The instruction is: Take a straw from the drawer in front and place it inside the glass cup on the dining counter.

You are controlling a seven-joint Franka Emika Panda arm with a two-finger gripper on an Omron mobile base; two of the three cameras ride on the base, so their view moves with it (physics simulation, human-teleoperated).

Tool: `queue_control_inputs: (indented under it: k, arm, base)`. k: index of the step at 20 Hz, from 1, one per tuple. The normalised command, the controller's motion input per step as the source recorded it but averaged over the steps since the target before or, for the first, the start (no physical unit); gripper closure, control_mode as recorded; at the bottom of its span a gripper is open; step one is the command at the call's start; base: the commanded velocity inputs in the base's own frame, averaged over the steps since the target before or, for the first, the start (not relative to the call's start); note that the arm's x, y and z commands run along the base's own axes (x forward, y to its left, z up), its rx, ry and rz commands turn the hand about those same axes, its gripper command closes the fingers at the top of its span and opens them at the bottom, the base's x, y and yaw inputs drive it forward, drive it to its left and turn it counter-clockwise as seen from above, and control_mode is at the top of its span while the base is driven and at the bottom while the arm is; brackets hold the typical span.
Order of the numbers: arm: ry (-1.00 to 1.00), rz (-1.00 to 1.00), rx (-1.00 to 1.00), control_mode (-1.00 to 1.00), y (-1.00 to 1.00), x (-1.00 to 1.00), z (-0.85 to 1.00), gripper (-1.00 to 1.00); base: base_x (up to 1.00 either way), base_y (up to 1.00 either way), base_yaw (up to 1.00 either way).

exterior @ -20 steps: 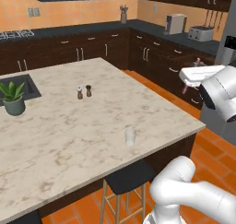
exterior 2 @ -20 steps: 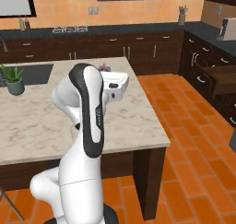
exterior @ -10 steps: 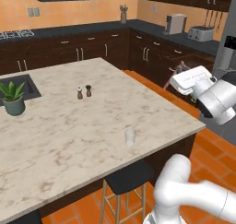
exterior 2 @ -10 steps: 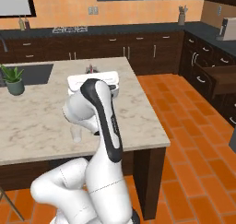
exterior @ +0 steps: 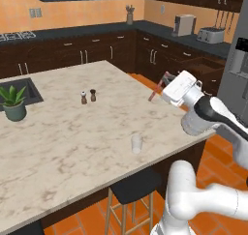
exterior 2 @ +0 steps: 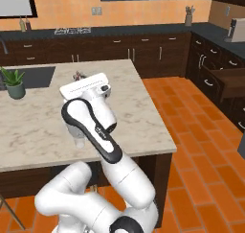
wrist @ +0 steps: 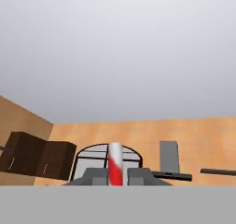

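My gripper (exterior: 165, 78) hangs above the right edge of the dining counter (exterior: 72, 147), shut on the straw (exterior: 155, 92). The red-and-white stick slants down and to the left from the fingers. In the hand view the straw (wrist: 115, 165) stands between the two fingertips (wrist: 95, 175). The glass cup (exterior: 137, 143) stands upright on the marble near the front edge, below and left of the gripper and apart from it. From the right base view my gripper (exterior 2: 78, 75) is over the counter's middle, and my arm partly hides the glass cup (exterior 2: 79, 142). The drawer (exterior 2: 228, 79) stands pulled open at the right.
Two small dark shakers (exterior: 88, 96) stand mid-counter. A potted plant (exterior: 14, 103) sits by the sink at the left. A stool (exterior: 134, 186) is tucked under the counter's front edge. Dark cabinets with a black worktop line the back and right walls.
The arm has swung left from the drawer side to over the counter's right edge, carrying the straw. The glass cup and shakers have not moved.
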Motion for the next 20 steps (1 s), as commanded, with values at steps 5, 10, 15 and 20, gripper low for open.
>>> queue_control_inputs:
  k: [5,10,15,20]
  arm:
    - [0.07,0.18,-0.07,-1.0,0.02,-0.01,-0.01,1.0]
    - [0.28,0.25,0.0,-1.0,-0.21,0.02,0.0,1.0]
    - [0.25,0.26,0.0,-1.0,-0.32,-0.01,0.12,1.0]
    - [0.04,0.2,-0.14,-1.0,-0.27,0.0,-0.08,1.0]
  base:
    - [0.0,0.0,0.0]
    - [0.0,0.0,0.0]
    - [0.0,0.0,0.0]
    - [0.0,0.0,0.0]
